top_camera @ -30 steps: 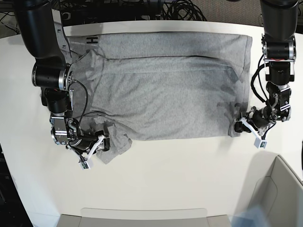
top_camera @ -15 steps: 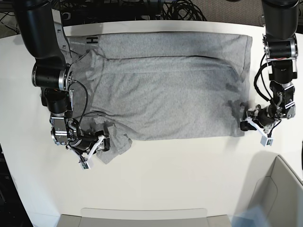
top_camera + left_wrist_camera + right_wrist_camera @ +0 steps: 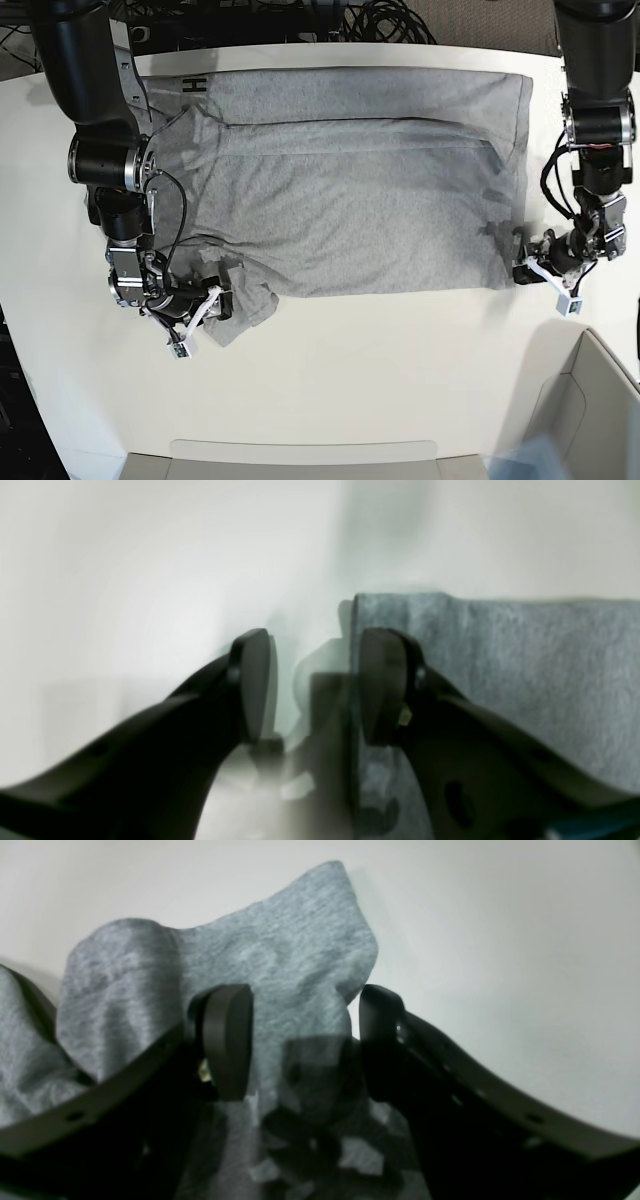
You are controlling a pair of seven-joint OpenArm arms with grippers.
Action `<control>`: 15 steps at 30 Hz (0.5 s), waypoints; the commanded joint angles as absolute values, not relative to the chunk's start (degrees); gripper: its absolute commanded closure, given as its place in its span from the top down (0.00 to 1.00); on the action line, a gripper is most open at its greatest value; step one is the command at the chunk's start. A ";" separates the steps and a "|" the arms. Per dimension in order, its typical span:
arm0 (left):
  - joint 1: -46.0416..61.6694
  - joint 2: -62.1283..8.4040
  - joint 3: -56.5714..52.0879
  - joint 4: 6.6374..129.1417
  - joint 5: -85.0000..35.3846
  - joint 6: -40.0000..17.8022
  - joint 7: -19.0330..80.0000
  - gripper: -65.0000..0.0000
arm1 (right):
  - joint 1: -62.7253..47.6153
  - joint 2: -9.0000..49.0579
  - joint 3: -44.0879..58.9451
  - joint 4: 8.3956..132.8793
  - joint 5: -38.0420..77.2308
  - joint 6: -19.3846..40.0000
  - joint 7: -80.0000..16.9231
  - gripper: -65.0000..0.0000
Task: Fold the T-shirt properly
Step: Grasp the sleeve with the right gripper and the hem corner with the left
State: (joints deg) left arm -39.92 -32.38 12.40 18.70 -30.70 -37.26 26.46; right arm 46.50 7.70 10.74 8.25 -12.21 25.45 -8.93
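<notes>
The heather-grey T-shirt [image 3: 350,190] lies spread flat across the white table [image 3: 380,360], with a bit of black lettering [image 3: 194,86] showing at its far left corner. In the base view my left gripper [image 3: 522,262] sits at the shirt's near right hem corner. The left wrist view shows it [image 3: 315,685] open, one finger [image 3: 382,680] over the shirt's edge [image 3: 525,670] and the other over bare table. My right gripper [image 3: 222,300] is at the crumpled sleeve on the left. Its jaws [image 3: 305,1040] stand open with sleeve cloth [image 3: 280,950] lying between them.
A pale bin [image 3: 590,400] stands at the near right corner. A flat tray edge [image 3: 300,460] runs along the front. Black cables [image 3: 370,20] lie behind the table's far edge. Both arms' dark links rise at the left and right sides.
My left gripper has slid outward to the right, off the hem corner, and its jaws opened a little. The hem corner now lies flatter. The right arm has not moved.
</notes>
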 commanded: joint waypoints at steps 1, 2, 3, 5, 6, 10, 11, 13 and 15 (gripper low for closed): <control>-42.07 -32.31 14.11 18.51 -31.16 -37.85 24.75 0.46 | 47.69 7.69 10.59 8.48 -12.88 25.36 -10.51 0.51; -42.24 -32.04 15.08 18.15 -31.16 -37.85 24.31 0.46 | 47.69 7.69 10.59 8.48 -12.88 25.36 -10.51 0.51; -42.33 -32.04 15.60 17.80 -31.43 -37.85 24.04 0.46 | 47.69 7.69 10.59 8.48 -12.88 25.36 -10.51 0.51; -42.33 -31.96 15.43 17.89 -31.60 -37.93 24.04 0.46 | 47.69 7.69 10.59 8.48 -12.88 25.36 -10.51 0.51; -42.24 -31.96 15.52 17.89 -31.60 -38.02 24.13 0.46 | 47.69 7.69 10.59 8.48 -12.88 25.36 -10.51 0.51; -42.07 -30.99 15.52 17.80 -31.52 -40.00 24.31 0.46 | 47.78 7.78 10.59 8.48 -12.88 25.36 -10.51 0.51; -42.07 -30.64 15.60 17.80 -31.34 -40.00 24.31 0.46 | 47.78 7.78 10.59 8.48 -12.88 25.36 -10.51 0.51; -41.89 -30.46 15.78 17.71 -31.25 -40.00 24.31 0.46 | 47.78 7.78 10.59 8.48 -12.88 25.36 -10.51 0.51; -41.27 -30.46 15.78 17.71 -31.25 -40.00 24.31 0.46 | 47.78 7.78 10.59 8.48 -12.88 25.36 -10.51 0.51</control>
State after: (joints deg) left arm -40.64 -29.93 15.66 17.50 -31.68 -39.75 23.62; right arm 46.50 7.60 10.74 8.25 -12.19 25.45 -8.93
